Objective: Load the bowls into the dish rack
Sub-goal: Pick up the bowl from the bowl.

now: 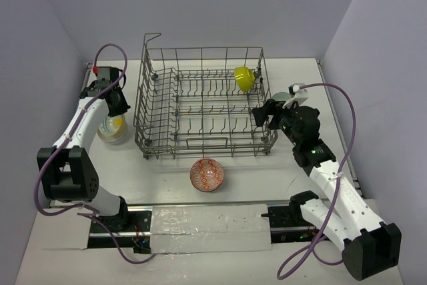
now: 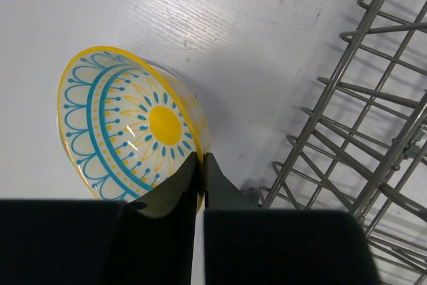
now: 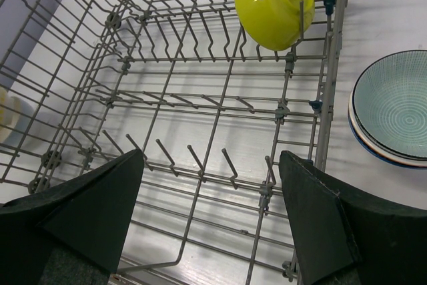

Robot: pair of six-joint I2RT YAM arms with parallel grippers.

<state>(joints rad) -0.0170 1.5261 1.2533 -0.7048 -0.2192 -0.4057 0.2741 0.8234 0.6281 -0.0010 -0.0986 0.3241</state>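
Observation:
The grey wire dish rack (image 1: 203, 49) stands at mid-table. A lime bowl (image 1: 244, 78) leans on its tines in the far right corner, also in the right wrist view (image 3: 273, 5). My left gripper (image 2: 201, 158) is shut on the rim of a yellow bowl with a blue pattern (image 2: 127, 131), which is tilted, left of the rack (image 2: 393, 148). From above, that gripper (image 1: 115, 106) sits over the yellow bowl (image 1: 112, 130). My right gripper (image 3: 210, 158) hangs open and empty over the rack's near right part (image 3: 325, 98). A red-white bowl (image 1: 207, 174) sits in front of the rack.
Blue-white bowls (image 3: 393, 108) are stacked on the table just right of the rack, partly hidden by my right gripper (image 1: 267, 115) from above. Walls close in the table at the back and on both sides.

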